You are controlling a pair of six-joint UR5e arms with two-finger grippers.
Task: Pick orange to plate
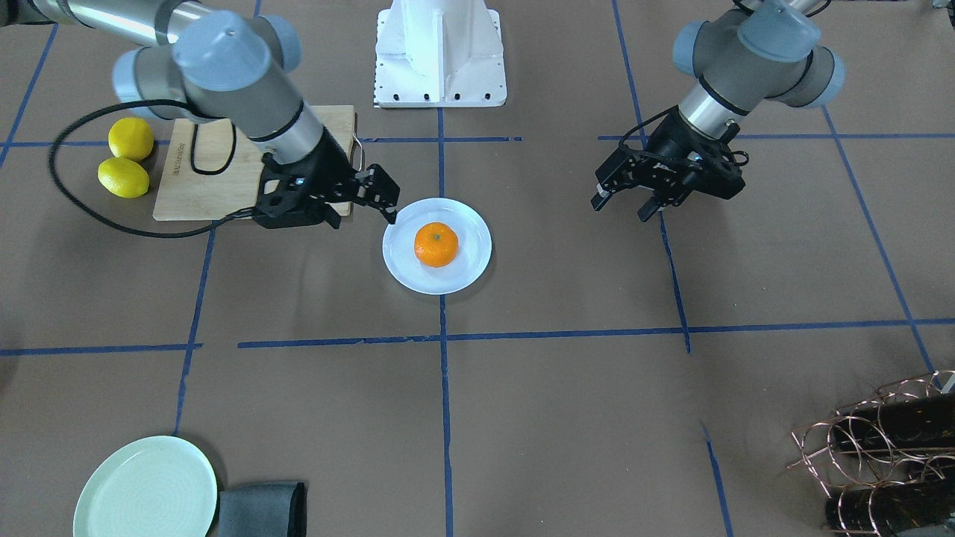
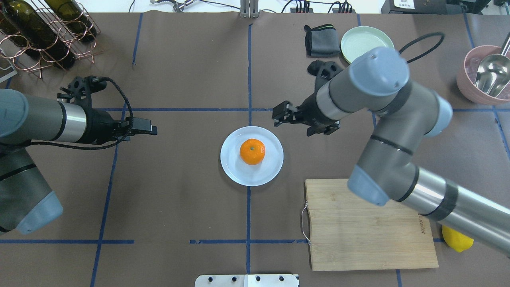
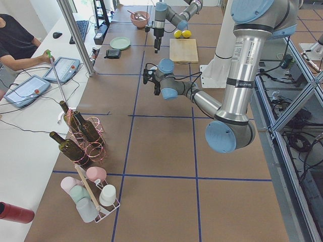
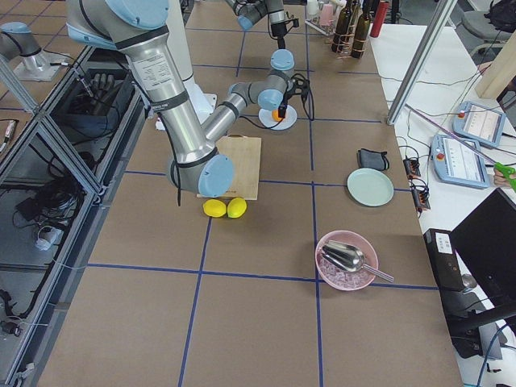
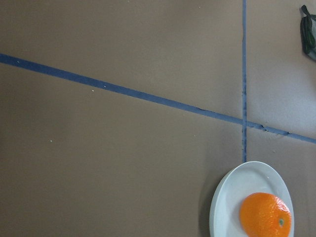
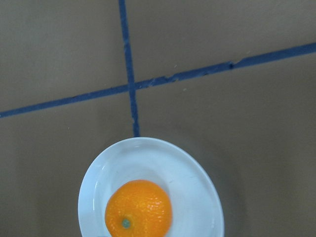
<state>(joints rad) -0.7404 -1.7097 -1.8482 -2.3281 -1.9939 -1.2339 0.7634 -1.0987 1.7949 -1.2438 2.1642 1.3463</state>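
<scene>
The orange (image 1: 436, 244) (image 2: 252, 151) lies in the middle of the white plate (image 1: 468, 270) (image 2: 235, 169) at the table's centre, touched by neither gripper. My right gripper (image 1: 382, 195) (image 2: 280, 114) hovers open and empty just beyond the plate's rim, on the cutting-board side. Its wrist view looks down on the orange (image 6: 138, 208) and the plate (image 6: 148, 158). My left gripper (image 1: 623, 205) (image 2: 153, 129) hangs open and empty well off to the plate's other side. The left wrist view catches the orange (image 5: 265, 215) on the plate (image 5: 226, 207) at its lower right corner.
A wooden cutting board (image 2: 366, 227) lies under the right arm, with two lemons (image 1: 127, 156) beside it. A pale green plate (image 2: 366, 42) and a grey cloth (image 2: 320, 42) sit at the far edge. A wine rack (image 2: 44, 32) and a pink bowl with a scoop (image 2: 484, 75) occupy the far corners.
</scene>
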